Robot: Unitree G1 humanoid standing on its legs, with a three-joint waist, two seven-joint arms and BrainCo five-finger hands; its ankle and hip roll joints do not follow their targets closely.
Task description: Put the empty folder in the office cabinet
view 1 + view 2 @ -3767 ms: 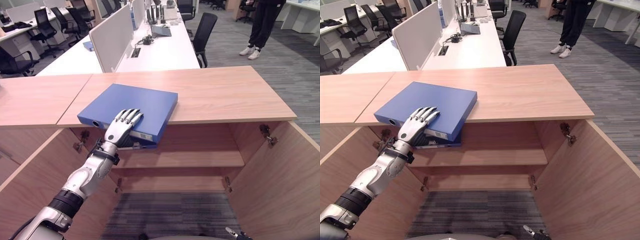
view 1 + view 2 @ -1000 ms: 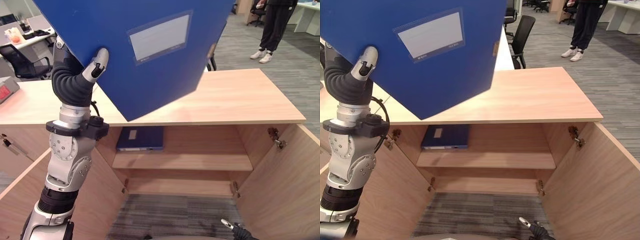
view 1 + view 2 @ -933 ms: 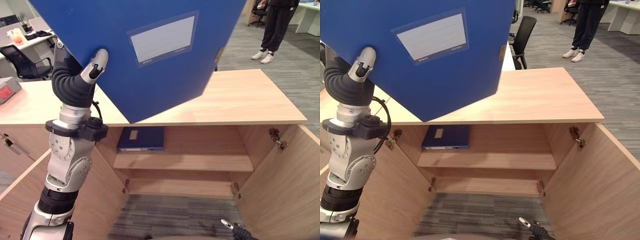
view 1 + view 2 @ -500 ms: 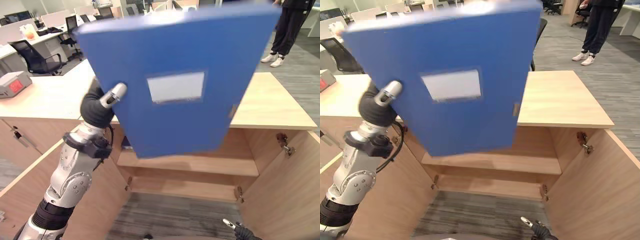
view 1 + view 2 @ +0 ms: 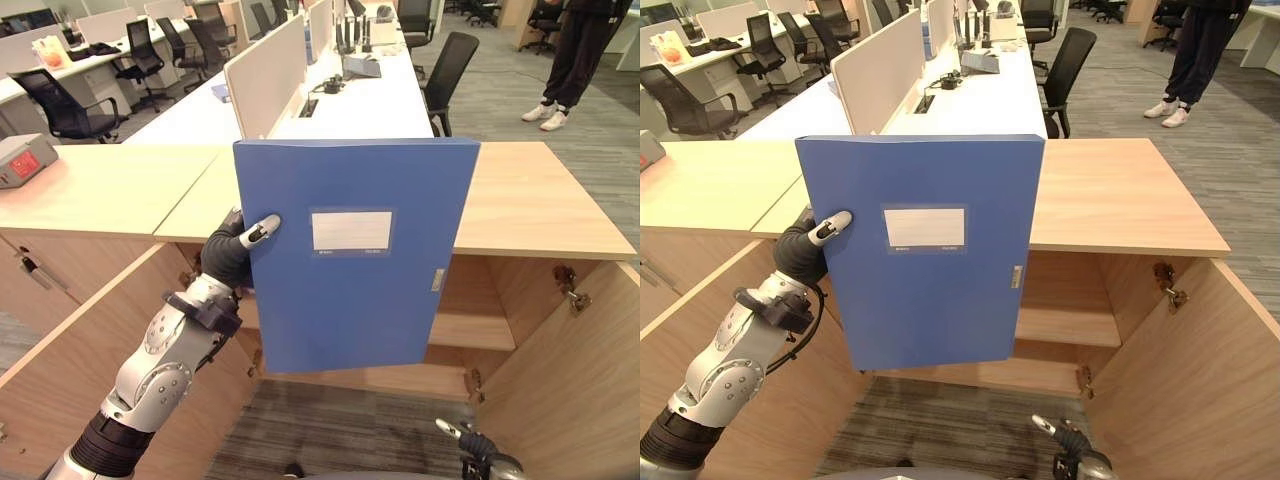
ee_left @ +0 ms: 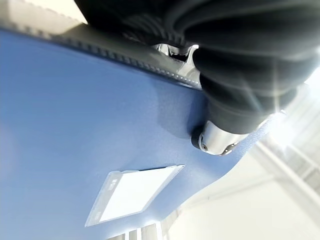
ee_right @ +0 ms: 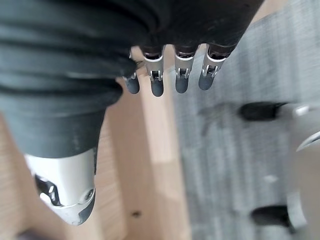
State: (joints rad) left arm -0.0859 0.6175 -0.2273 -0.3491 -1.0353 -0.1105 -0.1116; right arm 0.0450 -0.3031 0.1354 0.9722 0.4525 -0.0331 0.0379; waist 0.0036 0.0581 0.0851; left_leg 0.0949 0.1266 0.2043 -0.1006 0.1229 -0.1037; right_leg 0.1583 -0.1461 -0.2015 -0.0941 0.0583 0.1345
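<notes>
**Folder held upright before the open cabinet**

The left hand (image 5: 236,252) pinches the blue folder (image 5: 355,260) at its left edge, thumb on the labelled front, fingers hidden behind it. The folder hangs upright, clear of the cabinet (image 5: 545,205) top's front edge and screening the shelves, probably so it can go in on edge. The right hand (image 7: 165,75) hangs low with fingers relaxed, holding nothing.

The blue folder (image 5: 355,252) stands upright before the open wooden cabinet (image 5: 545,205); white label facing out.
</notes>
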